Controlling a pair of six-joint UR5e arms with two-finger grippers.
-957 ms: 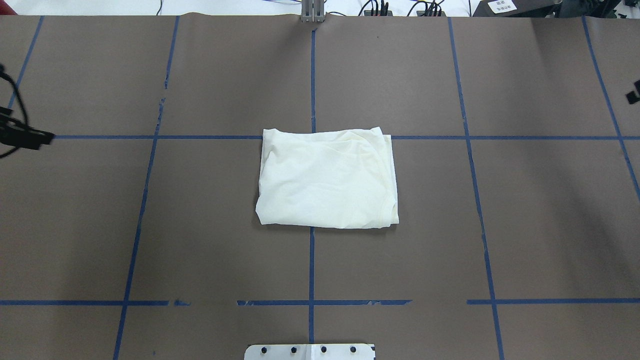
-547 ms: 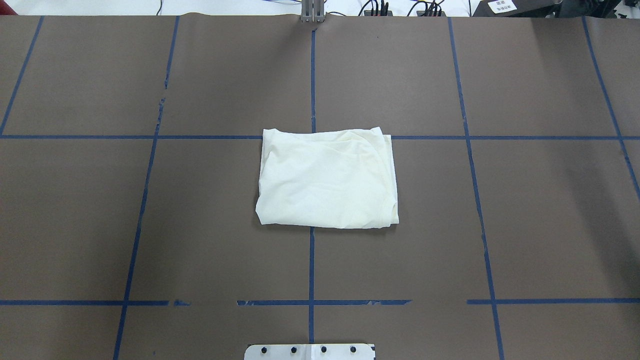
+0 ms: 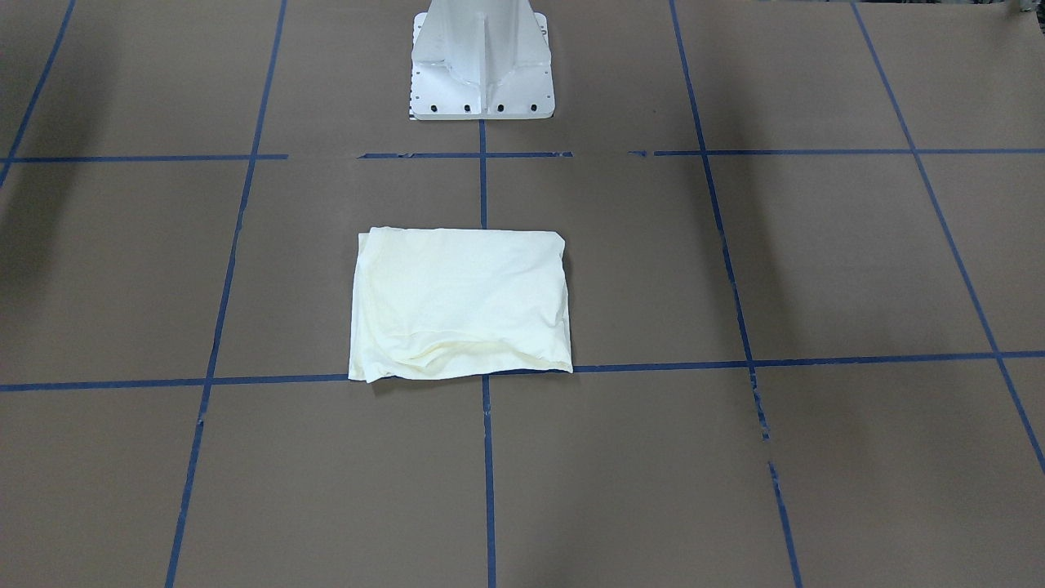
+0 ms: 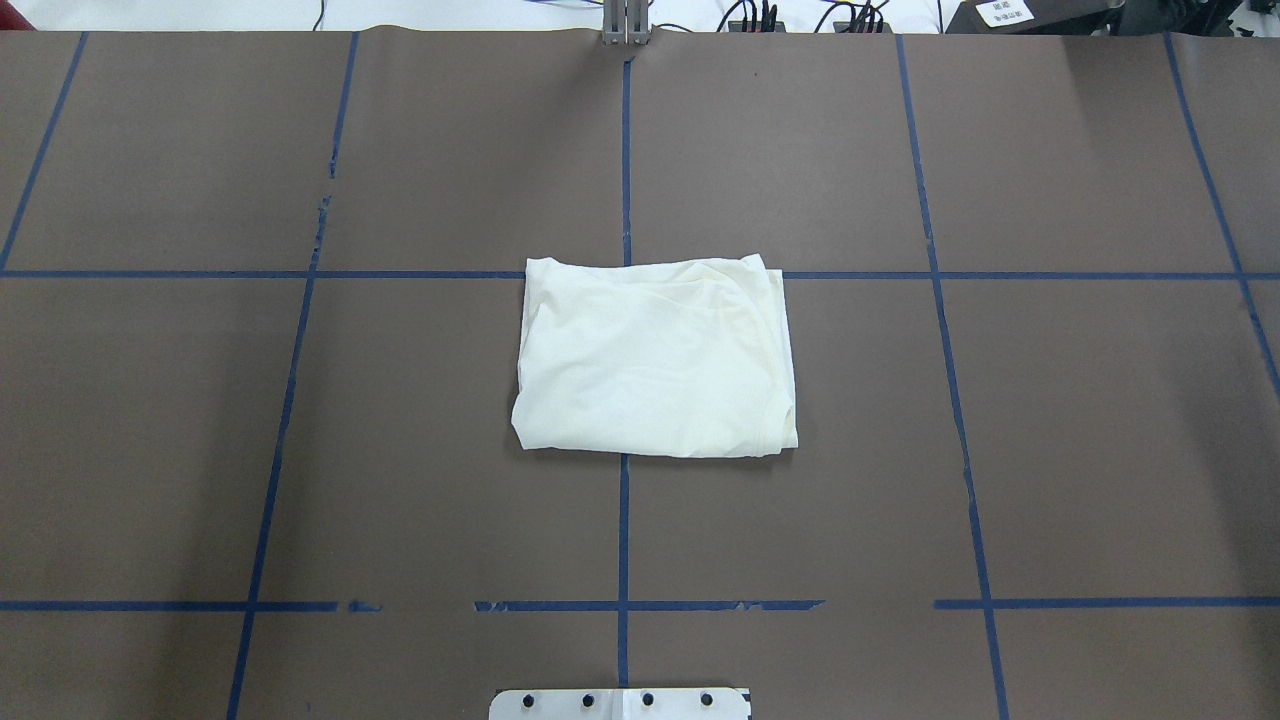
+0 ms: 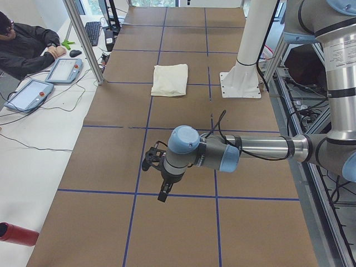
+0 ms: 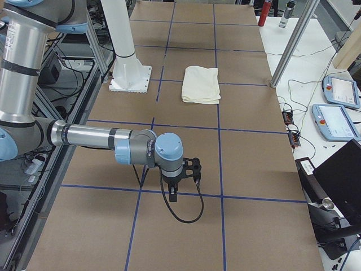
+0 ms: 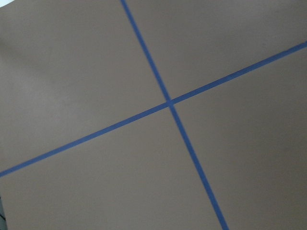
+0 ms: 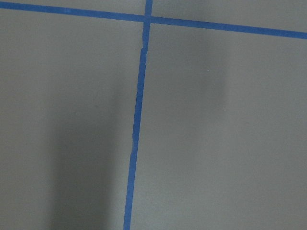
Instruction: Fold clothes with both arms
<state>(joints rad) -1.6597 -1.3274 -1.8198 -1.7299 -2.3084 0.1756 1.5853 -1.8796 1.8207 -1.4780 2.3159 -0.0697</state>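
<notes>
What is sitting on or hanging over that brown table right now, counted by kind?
Folded cream shirt: 1
Robot arms: 2, the left arm and the right arm
White pedestal: 1
Total: 4

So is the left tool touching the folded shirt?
Apart. The exterior left view shows the left tool over bare table, with the folded shirt lying far off beside the white pedestal.

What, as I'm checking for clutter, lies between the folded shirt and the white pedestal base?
Only brown table cover with blue tape lines, shown in the front-facing view.
</notes>
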